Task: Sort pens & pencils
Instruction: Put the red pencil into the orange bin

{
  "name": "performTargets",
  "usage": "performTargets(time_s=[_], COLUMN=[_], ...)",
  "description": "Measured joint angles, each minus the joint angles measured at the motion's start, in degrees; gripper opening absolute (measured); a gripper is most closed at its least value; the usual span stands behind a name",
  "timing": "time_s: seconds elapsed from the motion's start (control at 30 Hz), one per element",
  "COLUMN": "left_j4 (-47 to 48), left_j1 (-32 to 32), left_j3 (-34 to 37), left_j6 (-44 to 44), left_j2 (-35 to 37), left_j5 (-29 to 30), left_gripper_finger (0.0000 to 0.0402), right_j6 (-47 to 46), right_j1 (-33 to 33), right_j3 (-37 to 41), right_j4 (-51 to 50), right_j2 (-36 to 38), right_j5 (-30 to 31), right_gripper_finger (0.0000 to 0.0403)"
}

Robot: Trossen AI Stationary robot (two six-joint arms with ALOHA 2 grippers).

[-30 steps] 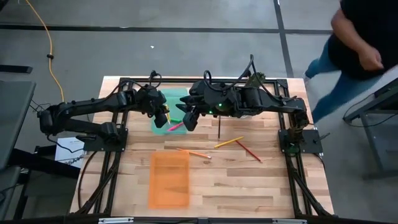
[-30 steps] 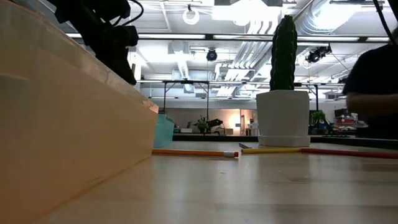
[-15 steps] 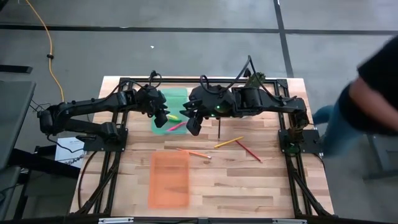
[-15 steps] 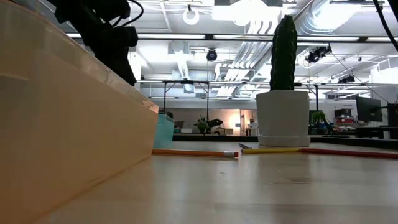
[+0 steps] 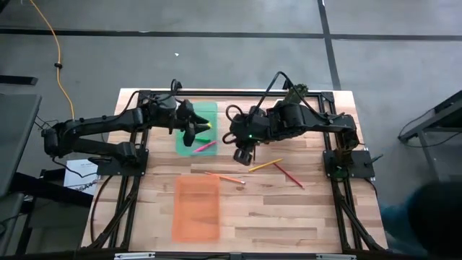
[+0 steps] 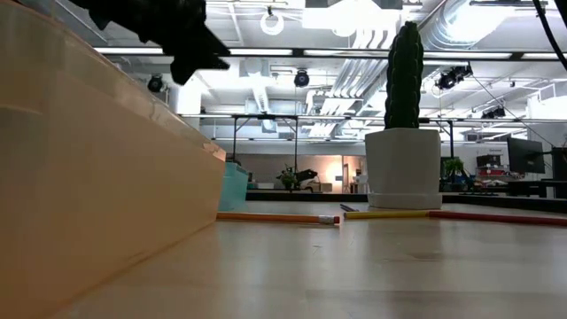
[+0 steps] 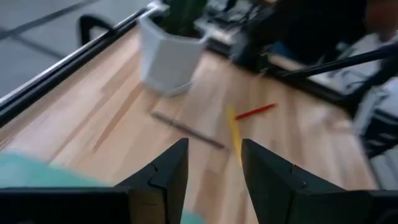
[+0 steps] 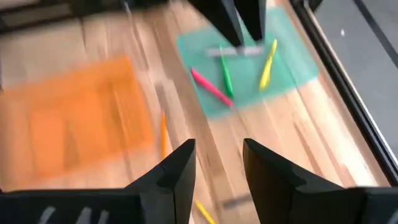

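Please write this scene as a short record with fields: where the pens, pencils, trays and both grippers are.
green tray: holds pens
pens: four, pink one near tray edge
orange tray: nothing seen inside
pencils: four, on the table
left gripper: open, over green tray
right gripper: open, empty, above the table near pencils

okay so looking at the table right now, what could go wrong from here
1. The magenta pen lies in the green tray, near its edge; a nudge could knock it out.
2. The left pincer and right pincer work close together, so they could collide.
3. Four pencils remain outside the orange tray.
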State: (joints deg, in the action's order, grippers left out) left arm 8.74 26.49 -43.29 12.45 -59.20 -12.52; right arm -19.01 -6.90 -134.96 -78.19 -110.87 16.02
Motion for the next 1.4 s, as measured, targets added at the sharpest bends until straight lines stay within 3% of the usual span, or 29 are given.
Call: performTargets(time_s=[0.23,0.6,0.77,1.2,1.4], left_j4=[-0.2,-2.1,-2.5,-2.2,0.1], left_j1=[-4.0,-12.8,-15.4,-21.1,-22.2], left_j3=[0.0,0.0,0.0,0.0,0.0], left_j6=[0.0,0.1,0.3,1.1,1.6], left_j2=[3.3,6.6,8.5,13.1,13.1], left_j5=[-3.9,-1.6,-0.5,3.3,5.1], left_gripper_finger=[0.0137,0.0137,0.0137,0.0137,0.0137], right_j6=[0.0,-3.6,-8.8,-31.5,-40.3], right_j1=[0.1,-1.9,-3.5,-8.3,-10.5], right_j3=[1.8,13.3,23.2,53.1,61.8], right_j4=[-5.6,-4.1,4.0,26.9,30.1], right_j2=[0.1,0.1,3.3,19.4,24.0], right_j5=[0.1,-0.2,-0.3,-1.3,-1.5], right_gripper_finger=[0.0126,0.0126,0.0126,0.0126,0.0126])
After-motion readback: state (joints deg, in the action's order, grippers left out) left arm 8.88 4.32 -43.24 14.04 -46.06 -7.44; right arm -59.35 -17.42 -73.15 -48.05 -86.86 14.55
